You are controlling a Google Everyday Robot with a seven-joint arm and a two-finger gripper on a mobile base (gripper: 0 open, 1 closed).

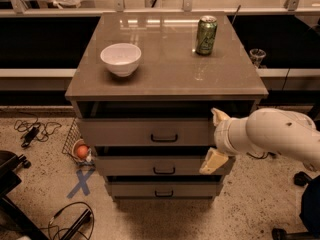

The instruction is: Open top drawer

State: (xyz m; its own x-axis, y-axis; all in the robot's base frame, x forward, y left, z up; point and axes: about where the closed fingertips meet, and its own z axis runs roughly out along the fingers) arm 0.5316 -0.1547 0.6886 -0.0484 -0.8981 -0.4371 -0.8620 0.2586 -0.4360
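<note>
The top drawer (120, 132) is the grey-brown front just under the cabinet top, with a small dark bar handle (164, 138) at its centre. A dark gap shows above its front. Two more drawers sit below it, the middle drawer (125, 166) and the bottom drawer (130, 189). My gripper (215, 139) is open at the end of the white arm coming in from the right. Its tan fingers are spread one above the other in front of the drawer's right end. It is to the right of the handle and holds nothing.
A white bowl (120, 59) and a green can (206, 35) stand on the cabinet top (165, 79). A small glass (257, 56) sits on the ledge behind right. Cables (31, 130), a wire basket with an orange ball (81, 151) and a blue tape cross (82, 183) lie on the floor at left.
</note>
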